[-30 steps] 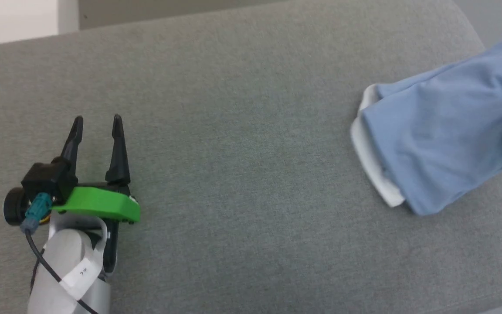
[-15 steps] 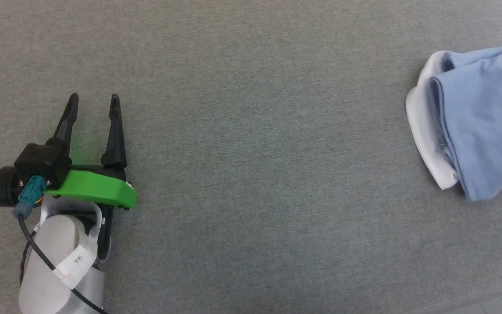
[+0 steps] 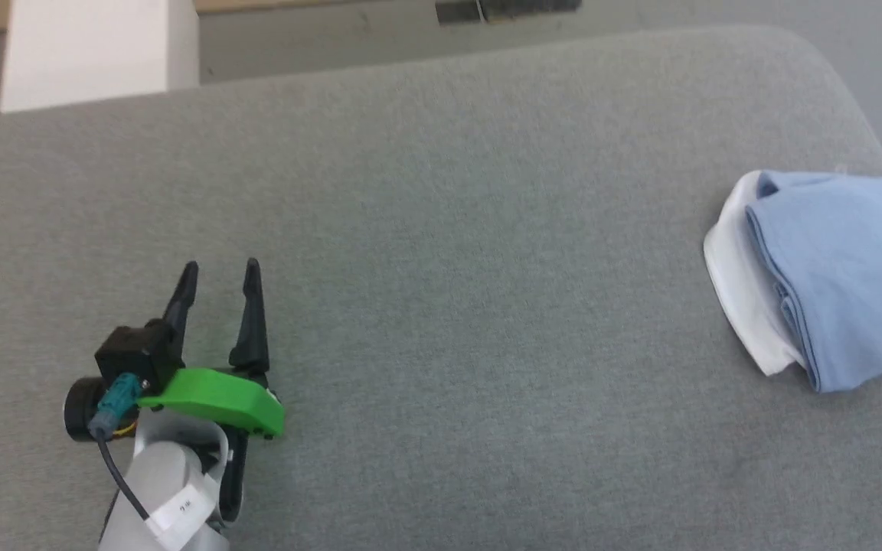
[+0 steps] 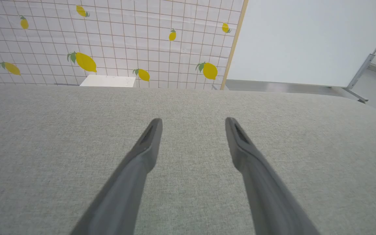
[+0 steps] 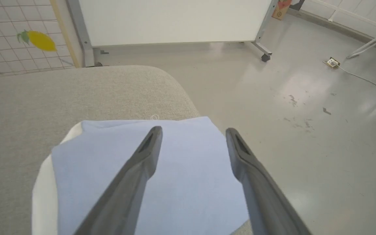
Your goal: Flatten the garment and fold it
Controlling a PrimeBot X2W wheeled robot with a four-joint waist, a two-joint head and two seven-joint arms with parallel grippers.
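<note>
The garment [image 3: 839,272], a light blue shirt with a white part along its left side, lies folded in a compact bundle at the right end of the grey cushion [image 3: 441,229], close to its rounded corner. In the right wrist view the garment [image 5: 188,182] spreads flat under my right gripper [image 5: 193,130], whose fingers stand apart above it with nothing between them. My left gripper [image 3: 220,268] rests open over bare cushion at the lower left, far from the garment; the left wrist view shows its gripper [image 4: 193,120] wide apart above grey fabric.
The cushion's right edge drops to a pale floor [image 5: 305,98] just beside the garment. A white panel on wheels [image 5: 175,19] stands beyond, and a lemon-patterned tiled wall [image 4: 109,39] lies behind the cushion. A white box [image 3: 89,46] sits past the far edge.
The head camera has shifted, so the whole picture moved. A pale part of the right arm that lay against the garment's right side one second ago has mostly gone from the head view. The garment now lies flatter.
</note>
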